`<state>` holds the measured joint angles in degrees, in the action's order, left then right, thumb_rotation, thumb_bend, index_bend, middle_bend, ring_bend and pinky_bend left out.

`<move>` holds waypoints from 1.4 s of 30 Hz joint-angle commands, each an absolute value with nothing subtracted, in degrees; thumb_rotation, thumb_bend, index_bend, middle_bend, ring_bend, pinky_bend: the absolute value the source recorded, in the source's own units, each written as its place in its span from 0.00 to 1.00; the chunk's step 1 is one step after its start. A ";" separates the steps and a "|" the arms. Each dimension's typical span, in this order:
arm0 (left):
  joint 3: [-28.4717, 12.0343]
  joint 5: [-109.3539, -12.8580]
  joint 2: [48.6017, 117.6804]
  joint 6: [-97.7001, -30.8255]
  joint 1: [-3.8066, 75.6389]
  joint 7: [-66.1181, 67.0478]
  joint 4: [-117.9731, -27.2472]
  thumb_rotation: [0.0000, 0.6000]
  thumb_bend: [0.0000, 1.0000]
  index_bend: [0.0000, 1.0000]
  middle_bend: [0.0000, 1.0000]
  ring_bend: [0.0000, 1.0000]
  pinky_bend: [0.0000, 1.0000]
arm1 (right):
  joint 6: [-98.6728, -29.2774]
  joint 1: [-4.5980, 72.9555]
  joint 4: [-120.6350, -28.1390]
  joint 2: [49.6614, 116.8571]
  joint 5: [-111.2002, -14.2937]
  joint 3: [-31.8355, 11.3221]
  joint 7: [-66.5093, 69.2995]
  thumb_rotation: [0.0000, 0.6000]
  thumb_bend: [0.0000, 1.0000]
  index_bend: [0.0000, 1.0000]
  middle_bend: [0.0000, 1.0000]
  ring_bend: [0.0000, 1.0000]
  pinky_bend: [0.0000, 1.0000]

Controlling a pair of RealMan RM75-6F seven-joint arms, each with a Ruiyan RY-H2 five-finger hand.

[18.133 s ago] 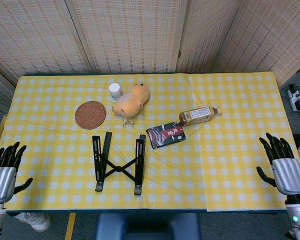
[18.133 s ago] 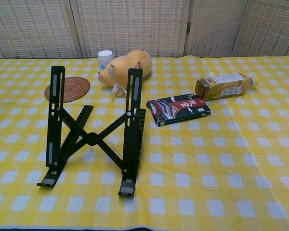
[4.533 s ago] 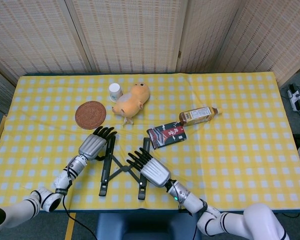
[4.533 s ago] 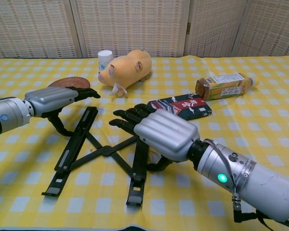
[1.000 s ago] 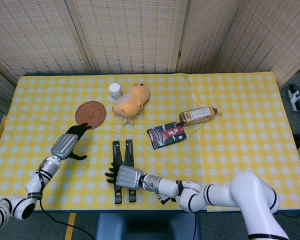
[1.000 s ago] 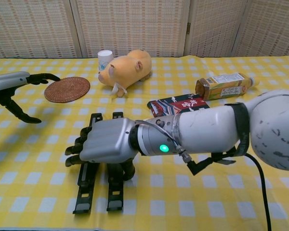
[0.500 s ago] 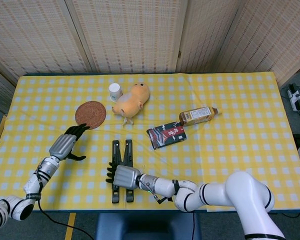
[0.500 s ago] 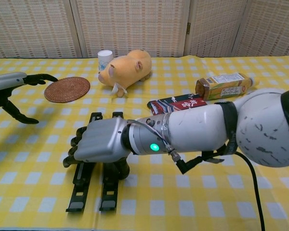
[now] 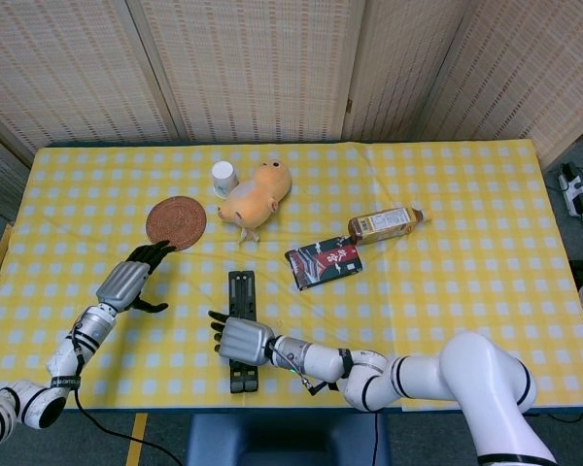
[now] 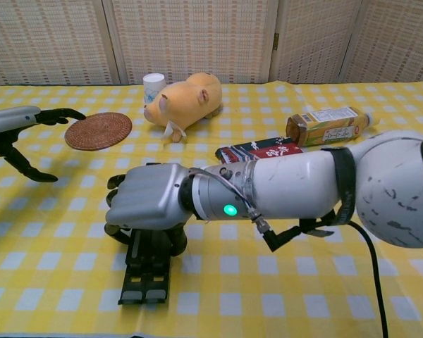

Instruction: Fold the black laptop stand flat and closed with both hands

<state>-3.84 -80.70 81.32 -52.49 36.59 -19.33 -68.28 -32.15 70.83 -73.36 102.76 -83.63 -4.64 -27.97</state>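
The black laptop stand (image 9: 240,291) lies flat on the yellow checked cloth near the front edge, its two bars pressed together into one narrow strip (image 10: 146,278). My right hand (image 9: 241,342) lies across its middle and grips it, fingers curled around both bars (image 10: 146,197). The hand hides the middle of the stand. My left hand (image 9: 126,282) hovers well to the left of the stand, fingers spread and holding nothing (image 10: 14,123).
Behind the stand are a round woven coaster (image 9: 176,222), a small white cup (image 9: 223,178), a yellow plush toy (image 9: 256,194), a black packet (image 9: 323,261) and a bottle lying on its side (image 9: 385,224). The table's front edge runs just below the stand.
The stand's two bars have come together from wide apart into one strip, shifted a little right. My right hand has curled around them. The left hand has moved in toward the coaster.
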 commanded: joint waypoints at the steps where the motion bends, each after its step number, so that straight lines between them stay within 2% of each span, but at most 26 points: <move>1: -3.98 -80.60 81.14 -52.63 36.54 -19.13 -68.67 1.00 0.20 0.01 0.00 0.00 0.00 | -32.82 70.56 -73.56 102.37 -84.38 -4.19 -27.19 1.00 0.24 0.46 0.36 0.17 0.00; 3: -4.12 -80.52 80.91 -52.87 36.48 -18.77 -69.14 1.00 0.20 0.01 0.00 0.00 0.00 | -32.99 70.37 -73.89 102.00 -84.54 -3.95 -26.70 1.00 0.24 0.43 0.34 0.16 0.00; 4: -4.20 -80.46 80.78 -52.97 36.45 -18.56 -69.39 1.00 0.20 0.01 0.00 0.00 0.00 | -33.01 70.26 -74.12 101.79 -84.41 -3.90 -26.69 1.00 0.24 0.38 0.30 0.14 0.00; 7: -4.56 -80.22 80.35 -53.77 36.27 -17.10 -70.06 1.00 0.20 0.01 0.00 0.00 0.00 | -34.19 69.40 -75.80 100.82 -83.39 -4.32 -27.41 1.00 0.24 0.07 0.08 0.05 0.00; 8: -4.78 -80.03 80.16 -54.34 36.10 -16.20 -70.39 1.00 0.20 0.01 0.00 0.00 0.00 | -35.31 68.72 -76.89 100.27 -82.80 -4.71 -27.63 1.00 0.24 0.01 0.03 0.03 0.00; 9: -5.01 -79.83 79.93 -54.85 35.94 -15.49 -70.71 1.00 0.20 0.01 0.00 0.00 0.00 | -36.49 68.06 -77.79 99.79 -82.38 -5.03 -27.81 1.00 0.24 0.00 0.01 0.02 0.00; 17: -7.62 -75.89 75.44 -61.13 32.54 -8.77 -76.14 1.00 0.24 0.04 0.00 0.00 0.00 | -52.94 57.20 -90.39 90.44 -78.26 -6.43 -30.38 1.00 0.24 0.00 0.00 0.03 0.00; 24: -7.66 -72.80 70.81 -69.20 26.86 0.48 -82.70 1.00 0.25 0.07 0.00 0.00 0.00 | -66.73 45.03 -100.67 78.31 -77.05 -2.71 -31.92 1.00 0.24 0.00 0.00 0.04 0.00; 35: -2.61 -76.83 68.57 -82.37 16.07 5.06 -89.92 1.00 0.25 0.09 0.00 0.00 0.00 | -80.88 27.11 -101.19 65.56 -78.73 3.74 -13.50 1.00 0.24 0.00 0.00 0.01 0.00; 42: 0.49 -82.23 68.99 -89.45 10.60 5.15 -91.85 1.00 0.24 0.09 0.00 0.00 0.00 | -89.00 17.51 -95.08 64.93 -82.08 6.17 -3.55 1.00 0.24 0.00 0.00 0.00 0.00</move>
<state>-0.70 -80.65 69.09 -88.06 11.82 5.04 -90.92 -86.20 20.72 -97.44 65.59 -80.66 4.82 -6.17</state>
